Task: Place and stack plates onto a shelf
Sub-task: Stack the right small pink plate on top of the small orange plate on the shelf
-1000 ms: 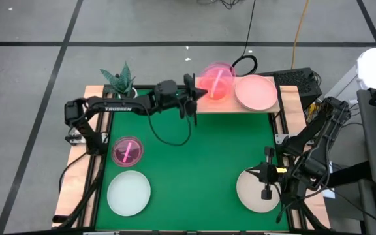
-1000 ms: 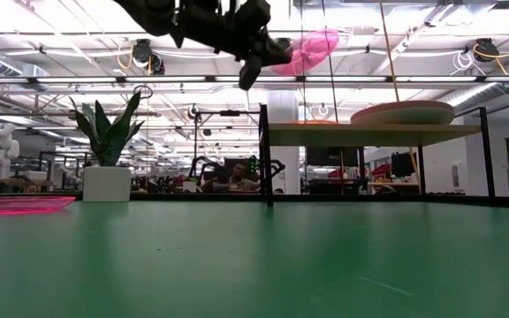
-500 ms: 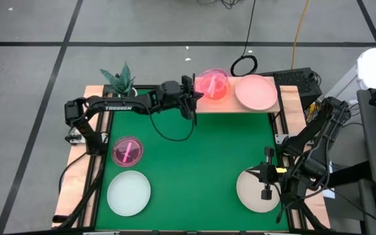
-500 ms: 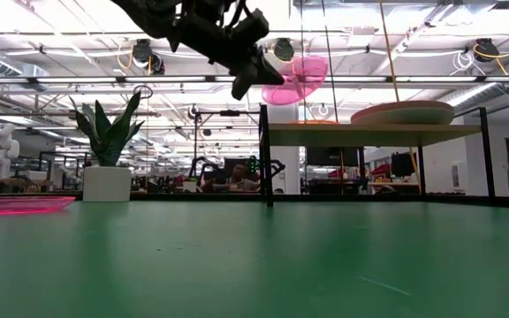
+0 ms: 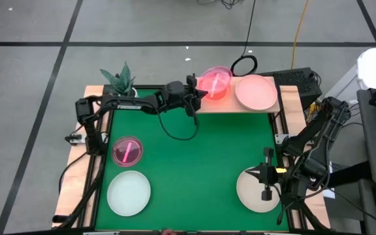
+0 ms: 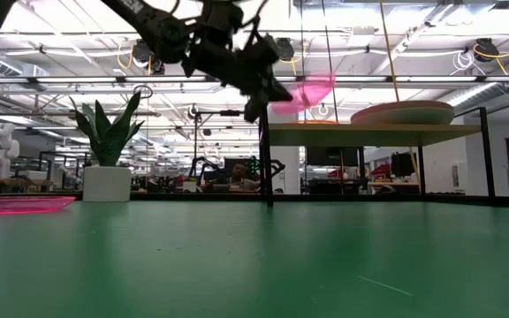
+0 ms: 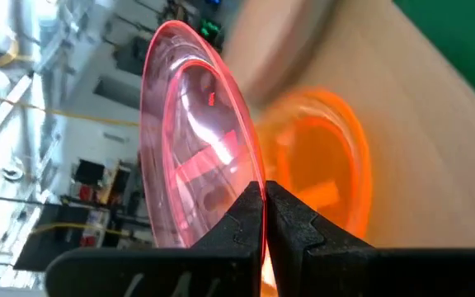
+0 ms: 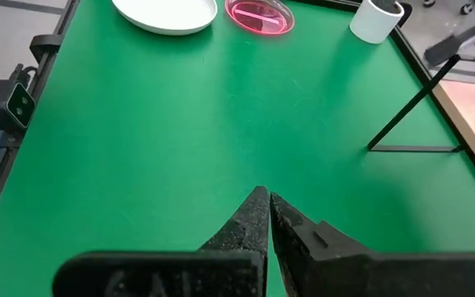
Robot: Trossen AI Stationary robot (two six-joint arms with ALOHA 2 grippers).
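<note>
My left gripper (image 5: 196, 96) is shut on a see-through magenta plate (image 5: 215, 79), which hangs above the left end of the light-wood shelf (image 5: 235, 106). An orange see-through plate (image 7: 330, 177) lies on the shelf below it. A pink plate (image 5: 256, 91) rests on the shelf's right half. On the green table lie another magenta plate (image 5: 127, 151), a pale blue-green plate (image 5: 128, 192) and a beige plate (image 5: 252, 189). My right gripper (image 5: 265, 193) hovers shut over the beige plate. My left gripper pinches the magenta plate's near rim (image 7: 251, 180) between its two fingers. The fingers come nearly level from the table's left side. The plate sticks out past the fingertips over the shelf, slightly tilted and clear of the board (image 6: 369, 132).
A potted plant (image 5: 119, 81) stands at the table's far left corner. The shelf's thin dark legs (image 6: 264, 168) stand on the far part of the table. The middle of the green table (image 5: 194, 163) is bare. Cables and gear lie beyond the far right edge.
My left gripper has sunk toward the shelf and gone a little toward the table's right edge, rolling as it went. The magenta plate has come down with it from a steeper tilt high above the shelf to nearer level just over the board.
</note>
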